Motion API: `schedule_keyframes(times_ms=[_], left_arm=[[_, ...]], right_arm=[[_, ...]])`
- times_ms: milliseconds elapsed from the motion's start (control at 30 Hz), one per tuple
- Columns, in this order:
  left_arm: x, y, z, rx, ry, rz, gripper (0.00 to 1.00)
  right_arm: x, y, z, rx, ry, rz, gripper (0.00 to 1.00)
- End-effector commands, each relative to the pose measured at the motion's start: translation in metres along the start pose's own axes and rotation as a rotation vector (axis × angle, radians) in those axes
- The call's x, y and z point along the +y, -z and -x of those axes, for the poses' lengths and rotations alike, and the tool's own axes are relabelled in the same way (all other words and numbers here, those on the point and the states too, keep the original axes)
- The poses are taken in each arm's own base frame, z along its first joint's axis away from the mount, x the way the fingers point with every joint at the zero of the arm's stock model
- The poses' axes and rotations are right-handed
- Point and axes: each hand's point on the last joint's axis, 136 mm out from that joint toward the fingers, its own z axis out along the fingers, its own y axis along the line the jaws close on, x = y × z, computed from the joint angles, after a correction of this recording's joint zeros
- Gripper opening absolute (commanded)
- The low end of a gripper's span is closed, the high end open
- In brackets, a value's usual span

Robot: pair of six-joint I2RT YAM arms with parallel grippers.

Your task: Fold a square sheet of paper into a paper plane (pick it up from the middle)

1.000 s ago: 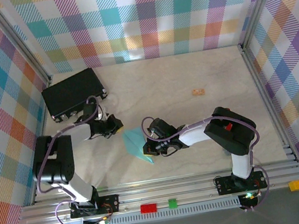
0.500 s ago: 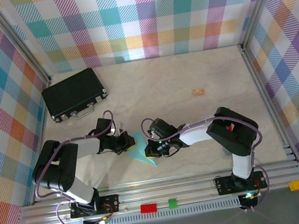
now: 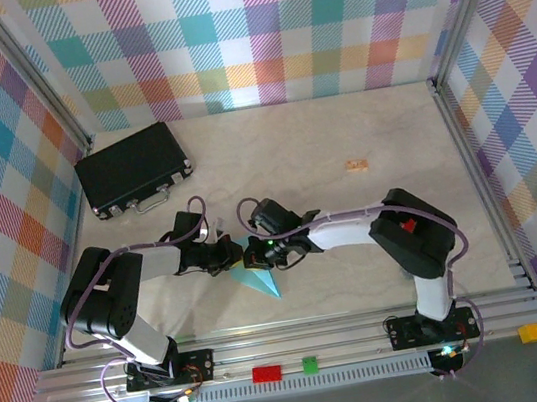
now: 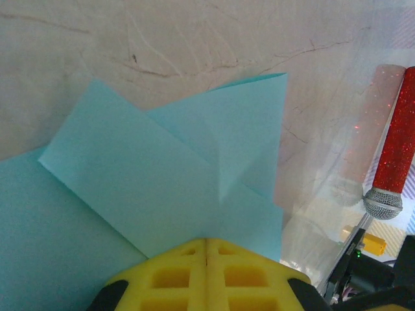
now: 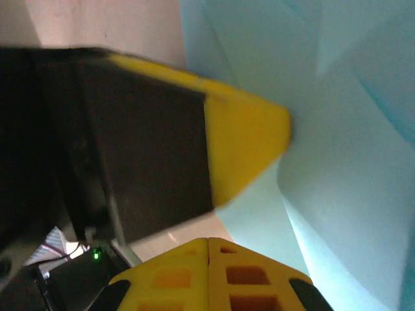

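The square sheet of paper [image 3: 259, 282], light turquoise and partly folded into overlapping flaps, lies on the table near the front middle. In the left wrist view the paper [image 4: 162, 175] shows two angled flaps with a crease between them. My left gripper [image 3: 240, 257] is shut, and its yellow tips [image 4: 206, 241] rest on the sheet's near part. My right gripper [image 3: 257, 252] is shut too [image 5: 207, 240], tip to tip with the left one at the paper's upper edge. In the right wrist view the left gripper's yellow finger [image 5: 249, 139] lies across the paper [image 5: 343, 129].
A black case [image 3: 132, 168] lies at the back left. A small tan scrap [image 3: 356, 164] sits right of centre. A red glittery stick with a silver mesh end [image 4: 394, 152] lies to the right of the paper. Red [image 3: 267, 372], green [image 3: 310, 364] and yellow [image 3: 531, 332] bricks sit on the front rail.
My left gripper has swung right and forward onto the paper. My right gripper has risen a little and now meets the left one. The paper has shifted slightly.
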Motion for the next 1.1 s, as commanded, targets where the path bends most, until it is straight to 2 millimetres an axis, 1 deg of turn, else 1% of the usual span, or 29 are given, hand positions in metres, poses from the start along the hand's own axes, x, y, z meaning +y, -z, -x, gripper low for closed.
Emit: schedule_keyframes(times_ms=[0, 100, 167, 300, 500, 567, 700, 800, 867, 900, 967, 1067], left_arm=[[0.029, -0.003, -0.009, 0.015, 0.034, 0.098, 0.05], [0.03, -0.003, -0.008, 0.012, 0.039, 0.096, 0.05], [0.031, -0.003, -0.008, 0.009, 0.043, 0.095, 0.05], [0.033, -0.002, -0.007, 0.005, 0.049, 0.103, 0.04], [0.035, -0.003, -0.007, 0.009, 0.054, 0.105, 0.04], [0.035, -0.003, -0.007, 0.007, 0.053, 0.105, 0.04], [0.035, -0.003, -0.006, 0.007, 0.053, 0.106, 0.04], [0.035, -0.004, -0.007, 0.011, 0.056, 0.106, 0.04], [0.034, -0.003, -0.007, 0.009, 0.053, 0.106, 0.04], [0.035, -0.003, -0.007, 0.008, 0.054, 0.107, 0.04], [0.034, -0.003, -0.007, 0.007, 0.053, 0.106, 0.04], [0.035, -0.003, -0.007, 0.01, 0.055, 0.107, 0.04]], right_arm=[[-0.035, -0.019, -0.013, 0.052, -0.03, -0.113, 0.0], [-0.056, -0.02, -0.025, 0.066, -0.062, -0.152, 0.0], [-0.062, -0.017, -0.032, 0.068, -0.072, -0.145, 0.0], [-0.063, -0.006, -0.046, 0.07, -0.077, -0.096, 0.0], [-0.063, 0.011, -0.06, 0.07, -0.07, -0.051, 0.03], [-0.06, 0.017, -0.061, 0.062, -0.061, -0.042, 0.04], [-0.033, 0.029, -0.051, 0.03, -0.013, 0.013, 0.06], [-0.018, 0.026, -0.047, 0.046, 0.01, 0.044, 0.06], [-0.017, 0.019, -0.047, 0.052, 0.013, 0.039, 0.07], [-0.019, 0.016, -0.047, 0.059, 0.011, 0.032, 0.07], [-0.032, 0.01, -0.051, 0.075, -0.016, -0.007, 0.08], [-0.054, 0.007, -0.066, 0.1, -0.044, -0.052, 0.08]])
